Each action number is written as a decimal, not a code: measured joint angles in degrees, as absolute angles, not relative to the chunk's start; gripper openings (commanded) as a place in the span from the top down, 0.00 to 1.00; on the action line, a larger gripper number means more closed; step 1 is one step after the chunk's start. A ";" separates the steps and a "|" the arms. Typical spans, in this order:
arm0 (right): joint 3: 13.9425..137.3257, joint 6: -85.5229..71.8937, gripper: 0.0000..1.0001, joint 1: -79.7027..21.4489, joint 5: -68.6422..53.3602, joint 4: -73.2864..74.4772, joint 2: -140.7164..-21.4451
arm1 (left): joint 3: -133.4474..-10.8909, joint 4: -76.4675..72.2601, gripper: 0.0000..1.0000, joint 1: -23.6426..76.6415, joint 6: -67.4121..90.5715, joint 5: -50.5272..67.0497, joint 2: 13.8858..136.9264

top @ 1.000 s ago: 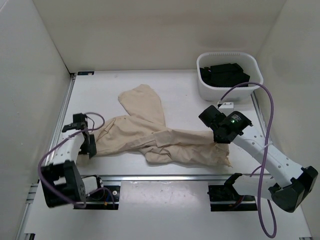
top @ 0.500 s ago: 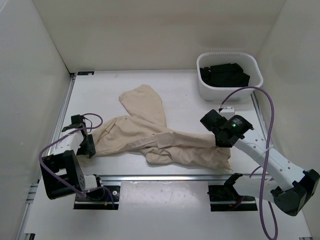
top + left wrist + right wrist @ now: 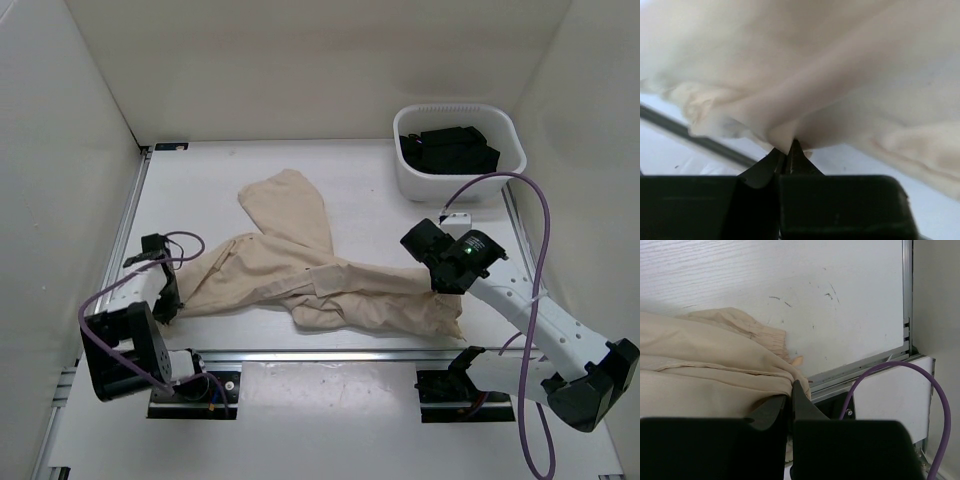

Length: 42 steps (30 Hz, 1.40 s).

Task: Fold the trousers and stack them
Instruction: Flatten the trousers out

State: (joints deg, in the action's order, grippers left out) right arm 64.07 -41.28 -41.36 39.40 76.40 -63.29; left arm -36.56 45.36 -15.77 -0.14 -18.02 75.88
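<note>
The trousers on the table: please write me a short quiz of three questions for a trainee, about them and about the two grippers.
1. True or false: the white tub is empty.
2. What does the left gripper pinch? A) a purple cable B) the trousers C) the rim of the tub
3. Which one is nearer to the tub, the left gripper or the right gripper?
Key: 1 false, dark things lie in it; 2 B; 3 the right gripper.
</note>
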 measured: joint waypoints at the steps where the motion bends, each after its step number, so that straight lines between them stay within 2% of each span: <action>1: 64.07 -41.52 1.00 -41.36 39.48 76.40 -63.29 | -37.17 45.98 0.86 -15.92 -0.14 -18.13 74.61; 4: 64.07 -41.89 1.00 -41.36 39.86 76.40 -62.70 | -43.66 48.27 0.86 -16.34 -0.16 -18.00 70.70; 8: 64.01 -42.11 1.00 -41.36 40.12 76.44 -61.89 | -62.98 50.06 0.86 -16.51 -0.08 -16.16 71.26; 9: 63.90 -42.04 1.00 -41.36 40.05 76.42 -61.84 | -67.68 49.25 0.82 -16.51 -0.08 -15.73 72.73; 11: 63.66 -41.93 1.00 -41.36 39.59 76.36 -61.91 | -75.53 48.23 0.69 -16.51 -0.16 -15.35 78.08; 12: 63.40 -41.76 1.00 -41.36 39.22 76.07 -61.98 | -79.20 48.27 0.42 -16.49 -0.19 -15.33 81.95; 13: 63.07 -41.60 1.00 -41.36 38.76 75.70 -62.24 | -82.67 47.99 0.23 -16.53 -0.49 -15.33 86.76; 16: 62.28 -41.17 1.00 -41.36 37.32 73.93 -64.27 | -94.91 47.86 0.00 -16.84 -0.16 -16.91 104.97; 19: 62.19 -40.84 1.00 -41.36 36.18 72.10 -66.43 | -103.88 49.30 0.00 -17.34 -0.03 -18.28 120.25; 21: 62.19 -40.60 1.00 -41.39 35.64 71.31 -67.09 | -103.68 51.75 0.00 -18.17 -0.12 -18.17 123.57; 24: 62.19 -40.42 1.00 -41.43 35.48 70.78 -67.11 | -99.20 54.72 0.00 -20.60 -0.19 -17.12 119.42; 29: 62.19 -39.72 1.00 -41.41 35.86 70.52 -67.11 | -82.70 54.59 0.00 -29.65 -0.08 -15.16 99.77; 32: 62.22 -39.27 1.00 -41.36 36.42 70.63 -67.20 | -74.94 54.15 0.00 -34.89 -0.01 -14.44 94.21; 37: 64.18 -35.64 1.00 -39.16 37.15 70.63 -69.14 | -69.78 52.01 0.00 -38.63 -0.01 -11.86 101.60; 40: 70.02 -30.35 1.00 -33.12 36.12 70.02 -73.87 | -72.10 51.66 0.00 -38.74 -0.36 -9.61 108.60; 41: 73.03 -28.36 1.00 -30.22 35.70 69.58 -76.07 | -73.03 51.37 0.04 -38.79 -0.43 -9.06 109.19; 42: 77.08 -26.09 1.00 -27.62 35.20 69.47 -78.59 | -74.00 50.57 0.17 -38.79 -0.36 -8.01 109.75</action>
